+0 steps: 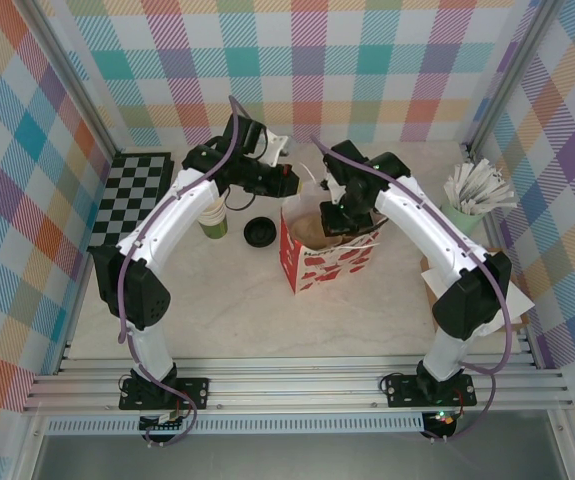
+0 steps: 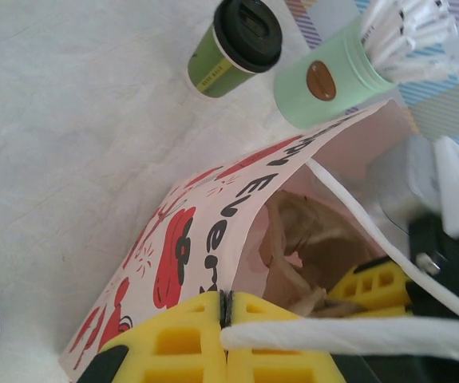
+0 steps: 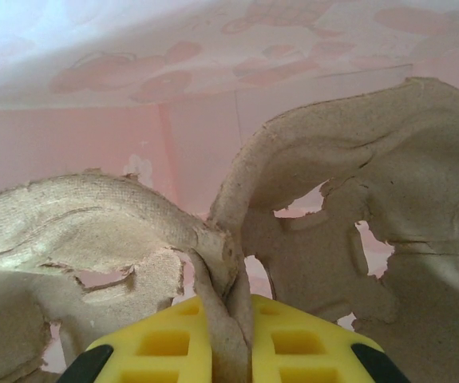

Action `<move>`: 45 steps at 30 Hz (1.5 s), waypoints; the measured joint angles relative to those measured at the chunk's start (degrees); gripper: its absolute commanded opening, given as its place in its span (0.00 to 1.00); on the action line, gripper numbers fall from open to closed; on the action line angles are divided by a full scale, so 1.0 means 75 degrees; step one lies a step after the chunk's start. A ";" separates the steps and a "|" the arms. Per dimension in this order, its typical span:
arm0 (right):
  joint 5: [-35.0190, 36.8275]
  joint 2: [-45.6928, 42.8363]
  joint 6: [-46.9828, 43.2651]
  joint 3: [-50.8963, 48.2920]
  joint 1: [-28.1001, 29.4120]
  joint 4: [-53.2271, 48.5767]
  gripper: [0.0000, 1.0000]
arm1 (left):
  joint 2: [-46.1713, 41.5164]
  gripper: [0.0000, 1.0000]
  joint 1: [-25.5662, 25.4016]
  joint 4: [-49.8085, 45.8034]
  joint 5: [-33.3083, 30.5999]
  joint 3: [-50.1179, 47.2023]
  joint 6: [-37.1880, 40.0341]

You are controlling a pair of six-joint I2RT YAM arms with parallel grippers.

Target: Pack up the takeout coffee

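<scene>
Pale marble table (image 2: 69,120), takeout coffee (image 2: 233,49) upright, lid (image 2: 248,32) up

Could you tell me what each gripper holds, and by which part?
The left gripper is shut on the paper bag at its top rim. The right gripper pinches an upright ridge of the pulp cup carrier inside the bag.

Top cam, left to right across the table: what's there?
Checkerboard mat → stack of lidless cups → loose black lid → red-printed paper bag → mint cup of white sticks.
</scene>
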 measured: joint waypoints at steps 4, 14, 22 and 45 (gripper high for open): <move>0.0210 0.0000 -0.0023 0.0017 0.0020 0.0143 0.00 | 0.0003 0.00 0.0000 0.0087 -0.0294 -0.0017 -0.0726; 0.0629 -0.0475 -0.0341 -0.0367 0.0020 0.0761 0.00 | 0.0119 0.00 0.0000 0.0093 -0.0493 -0.0015 -0.1504; 0.0358 0.0670 -0.0577 0.0233 0.0020 0.0192 0.00 | 0.0122 0.00 -0.0140 0.0111 -0.0251 -0.0015 -0.1241; 0.0487 0.1343 -0.0600 -0.0006 0.0070 -0.0038 0.00 | 0.0119 0.00 -0.0227 0.0047 -0.0079 -0.0015 -0.0539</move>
